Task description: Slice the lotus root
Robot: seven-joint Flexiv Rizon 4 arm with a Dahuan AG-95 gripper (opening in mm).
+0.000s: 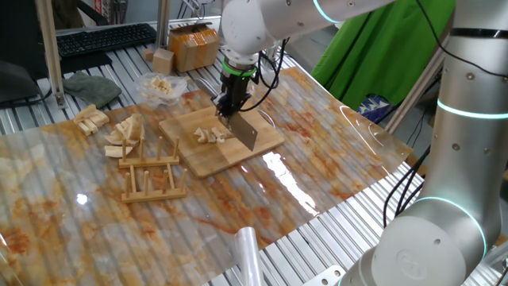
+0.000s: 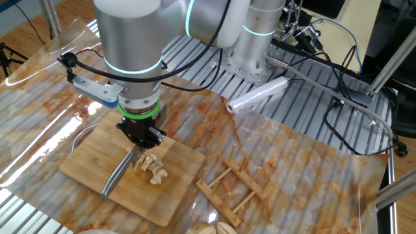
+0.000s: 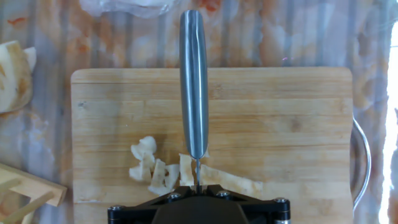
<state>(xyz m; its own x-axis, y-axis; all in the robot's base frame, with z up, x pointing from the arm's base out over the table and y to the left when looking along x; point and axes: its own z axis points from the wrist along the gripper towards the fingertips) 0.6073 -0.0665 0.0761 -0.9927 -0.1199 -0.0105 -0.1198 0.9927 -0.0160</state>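
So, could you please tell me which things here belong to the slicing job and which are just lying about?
In use: lotus root, knife, cutting board, gripper.
Lying about: wooden rack, tan wedge pieces, plastic bag, plastic roll.

One wooden board [image 1: 226, 147], one knife [image 3: 193, 87], one wooden rack [image 1: 151, 176] (lotus root [image 3: 155, 171] bits: uncountable).

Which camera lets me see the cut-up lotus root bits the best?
The hand view: it looks straight down on the lotus root pieces on the board, large and clear. Both fixed views show them only as a small pale cluster.
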